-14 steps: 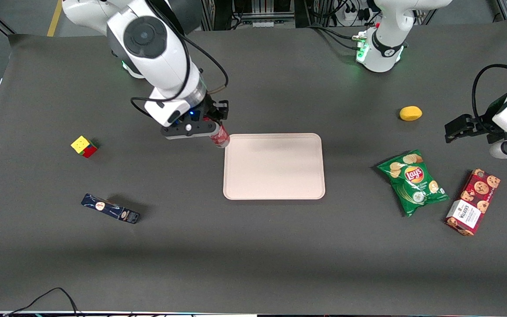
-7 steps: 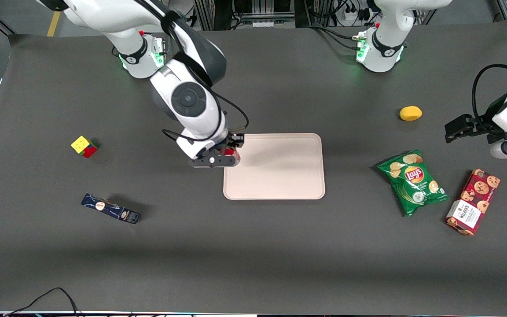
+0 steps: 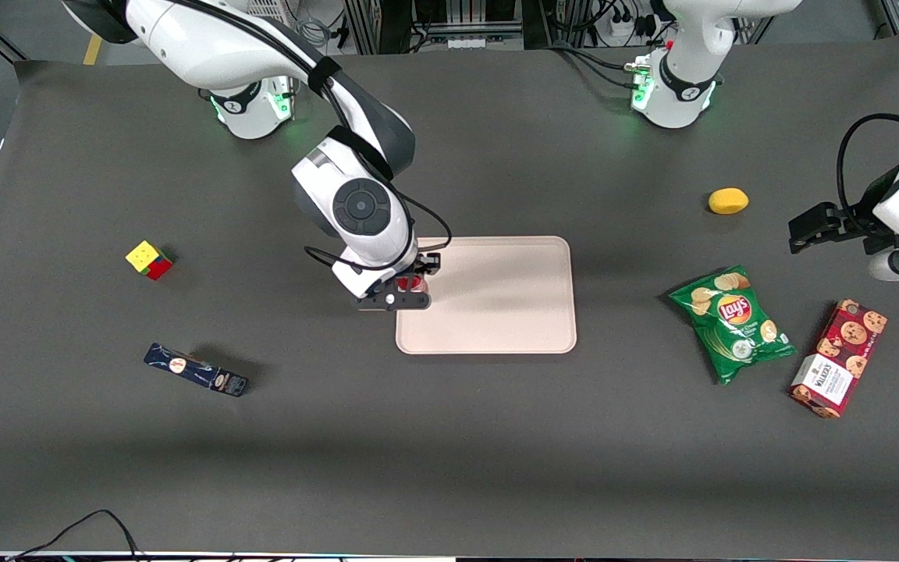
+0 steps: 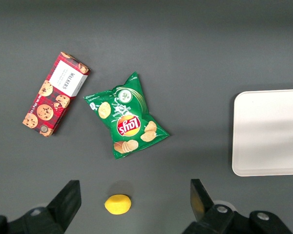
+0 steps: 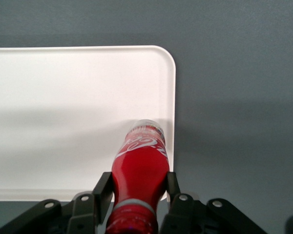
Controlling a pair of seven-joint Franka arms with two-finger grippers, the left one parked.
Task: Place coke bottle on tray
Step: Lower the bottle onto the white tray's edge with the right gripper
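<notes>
Gripper point(image 5: 139, 197) of the right arm holds the coke bottle point(image 5: 139, 175) between its two black fingers point(image 5: 103, 191), which press on the two sides of the red body, so the fingers are closed on it. The wrist view shows this grip clearly: the red cap end is close to the camera, the white script runs along the side, and the silvery base points down onto the tray point(image 5: 63, 112), where it is still above the pale surface just beside the raised rim near one rounded corner. In the front view the gripper point(image 3: 410, 290) hangs over the edge of the tray point(image 3: 496, 304) that is toward the working arm's end of the table, and the arm's wrist covers most of the bottle point(image 3: 409, 283), so only a small red part is seen there; the grip itself cannot be judged from this view. The front view shows the rest of the table instead: a colour cube point(image 3: 150, 259) and a dark blue box point(image 3: 196, 370) lie toward the working arm's end, the box nearer to the front camera. A yellow lemon point(image 3: 728, 201), a green chips bag point(image 3: 733, 322) and a red cookie box point(image 3: 839, 358) lie toward the parked arm's end, well apart from the tray. The left wrist view shows these three things again, and one end of the tray point(image 4: 268, 131).
</notes>
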